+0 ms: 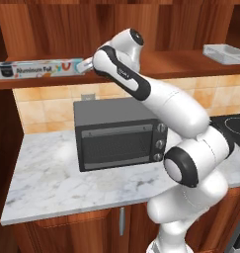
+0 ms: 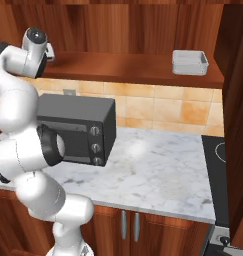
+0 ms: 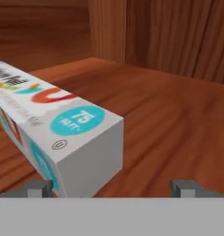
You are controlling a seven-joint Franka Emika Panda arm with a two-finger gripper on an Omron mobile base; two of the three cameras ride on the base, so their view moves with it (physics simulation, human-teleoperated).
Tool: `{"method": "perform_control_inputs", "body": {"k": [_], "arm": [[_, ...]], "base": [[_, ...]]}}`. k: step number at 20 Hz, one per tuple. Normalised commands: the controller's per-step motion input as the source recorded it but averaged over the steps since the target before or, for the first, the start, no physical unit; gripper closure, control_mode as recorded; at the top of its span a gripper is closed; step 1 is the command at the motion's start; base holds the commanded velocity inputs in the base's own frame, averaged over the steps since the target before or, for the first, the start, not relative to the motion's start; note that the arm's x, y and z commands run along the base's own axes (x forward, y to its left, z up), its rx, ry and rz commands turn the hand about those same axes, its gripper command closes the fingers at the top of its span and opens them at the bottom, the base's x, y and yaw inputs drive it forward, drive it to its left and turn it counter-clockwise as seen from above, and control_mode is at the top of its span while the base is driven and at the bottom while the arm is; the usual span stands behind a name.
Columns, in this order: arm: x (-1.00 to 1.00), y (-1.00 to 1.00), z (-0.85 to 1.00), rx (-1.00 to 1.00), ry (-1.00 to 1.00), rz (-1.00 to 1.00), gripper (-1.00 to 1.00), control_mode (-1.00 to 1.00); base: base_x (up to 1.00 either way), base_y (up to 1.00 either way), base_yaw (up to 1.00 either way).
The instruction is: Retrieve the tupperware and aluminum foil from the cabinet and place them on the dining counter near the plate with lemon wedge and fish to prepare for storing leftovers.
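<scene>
White cardboard comes first on your left: the aluminum foil (image 1: pixel 40 68) lies lengthwise on the shelf board (image 1: pixel 180 63) of the cabinet (image 1: pixel 52 22), its near end just in front of your tool (image 3: pixel 113 186). In the hand view that end sits low between the two fingertips (image 3: pixel 39 186), with the box running away to the left at a slant, not square to the jaws. Your tool is spread wide and grasps nothing; no pad touches the box yet. Below the shelf, the toaster oven (image 1: pixel 120 132) stands on the marble surface (image 1: pixel 52 183) against the tiled wall. Far to the right on the same shelf board, well apart from the foil, rests the tupperware (image 1: pixel 225 53). My judgement of the risk: the box's corner sits nearer the left fingertip, so if you close from here you may catch only its end or an edge, and a long light box held by one end is likely to swivel or slip. Pushing forward could also shove it along the shelf. Withdrawing low risks knocking the toaster oven.
</scene>
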Motion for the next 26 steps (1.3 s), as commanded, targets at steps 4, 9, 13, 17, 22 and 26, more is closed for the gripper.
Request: {"method": "perform_control_inputs", "body": {"k": [4,9,13,17,22,26], "arm": [[0.36,0.18,0.0,-0.01,0.01,0.11,-1.0,-1.0],[0.15,0.27,-0.09,-0.04,-0.06,0.21,-1.0,-1.0],[0.1,0.22,-0.22,-0.02,-0.14,0.26,-1.0,-1.0],[0.03,0.24,-0.39,-0.03,-0.15,0.26,-1.0,-1.0],[0.0,0.34,-0.47,-0.04,-0.03,0.18,1.0,-1.0],[-0.1,0.14,-0.33,-0.02,0.0,0.06,1.0,-1.0]], "base": [[0.0,0.0,0.0],[0.0,0.0,0.0],[0.0,0.0,0.0],[0.0,0.0,0.0],[0.0,0.0,0.0],[0.0,0.0,0.0]]}}
